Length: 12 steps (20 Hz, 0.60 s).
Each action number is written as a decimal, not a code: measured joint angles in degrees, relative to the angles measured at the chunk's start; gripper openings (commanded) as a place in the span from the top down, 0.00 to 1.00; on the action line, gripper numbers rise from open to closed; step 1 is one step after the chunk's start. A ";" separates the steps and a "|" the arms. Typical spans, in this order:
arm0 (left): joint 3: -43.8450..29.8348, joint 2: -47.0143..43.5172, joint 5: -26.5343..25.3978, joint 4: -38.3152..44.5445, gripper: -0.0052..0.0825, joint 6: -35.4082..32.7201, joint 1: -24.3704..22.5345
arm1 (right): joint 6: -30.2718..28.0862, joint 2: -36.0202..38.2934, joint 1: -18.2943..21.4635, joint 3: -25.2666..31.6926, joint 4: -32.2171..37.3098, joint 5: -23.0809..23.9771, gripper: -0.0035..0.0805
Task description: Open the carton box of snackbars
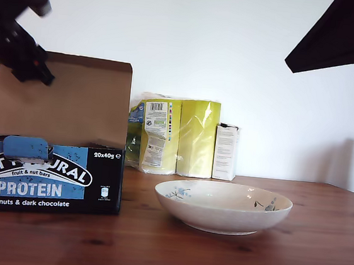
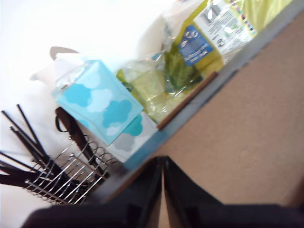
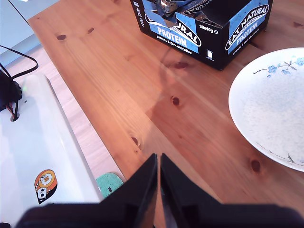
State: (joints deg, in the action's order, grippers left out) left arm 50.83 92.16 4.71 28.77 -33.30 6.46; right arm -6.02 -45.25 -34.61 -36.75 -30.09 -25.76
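Jaws of my first gripper (image 2: 163, 160) pressed together into a thin seam, nothing visible between them. Right behind the tips, the raised brown cardboard lid (image 2: 251, 133) of the wide black carton box of snackbars; contact with it impossible to judge. In the exterior view, same gripper (image 1: 39, 70) at the lid's (image 1: 72, 102) upper corner, on the exterior view's left.

Jaws of my second gripper (image 3: 159, 157) likewise closed, holding nothing, hanging over bare brown wooden table (image 3: 118, 71), well apart from the box (image 3: 209, 23).

Box (image 1: 45, 182) upright on the table (image 1: 214, 257), lid standing open above its blue front panel (white "EAT NATURAL PROTEIN" lettering, "20x40g"). One blue cardboard tab poking out at the front edge of the box.

Just beside the box, toward the exterior view's right: a shallow white ceramic bowl (image 1: 223, 206) with blue flower pattern, apart from the carton (image 3: 275, 99). Behind box and bowl, near the wall: a yellow-green plastic pack of rolls (image 1: 176, 135), then a small white upright carton (image 1: 225, 152) touching or nearly touching it.

Beyond the lid, in the first wrist view: a light-blue cloud-print tissue box (image 2: 102, 102), a wire rack (image 2: 71, 171) with thin black sticks, the yellow-green pack (image 2: 213, 33).
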 measured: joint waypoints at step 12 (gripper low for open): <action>16.50 14.56 4.13 -5.99 0.97 1.09 -0.31 | 0.04 0.00 0.00 0.00 1.46 0.98 0.97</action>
State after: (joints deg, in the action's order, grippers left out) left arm 67.33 106.72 8.84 22.79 -32.21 6.15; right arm -5.98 -45.25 -34.61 -36.75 -28.62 -24.77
